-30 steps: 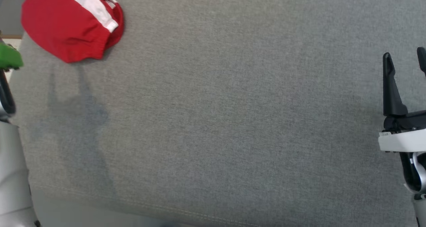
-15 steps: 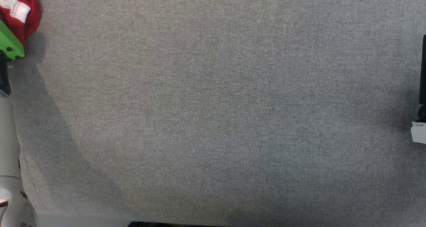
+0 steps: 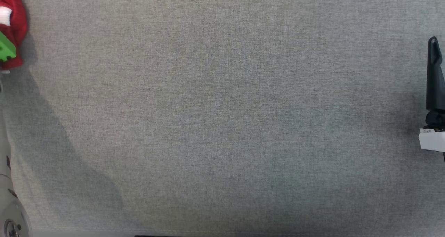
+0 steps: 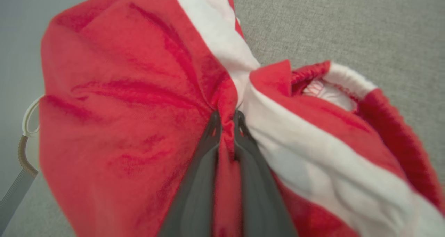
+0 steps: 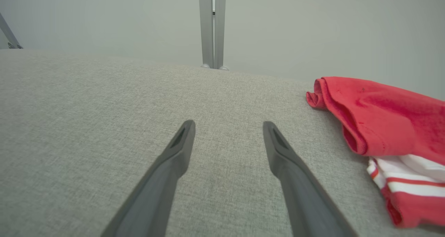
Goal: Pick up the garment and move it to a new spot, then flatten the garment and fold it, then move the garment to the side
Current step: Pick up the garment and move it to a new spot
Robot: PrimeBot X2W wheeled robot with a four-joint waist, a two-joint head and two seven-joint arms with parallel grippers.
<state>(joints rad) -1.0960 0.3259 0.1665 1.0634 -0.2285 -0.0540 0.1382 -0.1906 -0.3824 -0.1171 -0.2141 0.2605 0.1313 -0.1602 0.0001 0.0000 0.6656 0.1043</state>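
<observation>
The left claw (image 4: 226,117) is closed tight on a bunched fold of the red and white garment (image 4: 121,91), the cloth gathered between its two dark fingers (image 4: 200,181). The garment sits at the far left edge of the grey table (image 3: 222,112). The right claw (image 5: 228,124) hangs over the table's right side with its fingers spread wide, holding nothing. A red cloth with white stripes (image 5: 389,125) lies on the table just beside those fingers.

garment (image 4: 114,101): red, white stripes | table (image 3: 222,112): grey weave
</observation>
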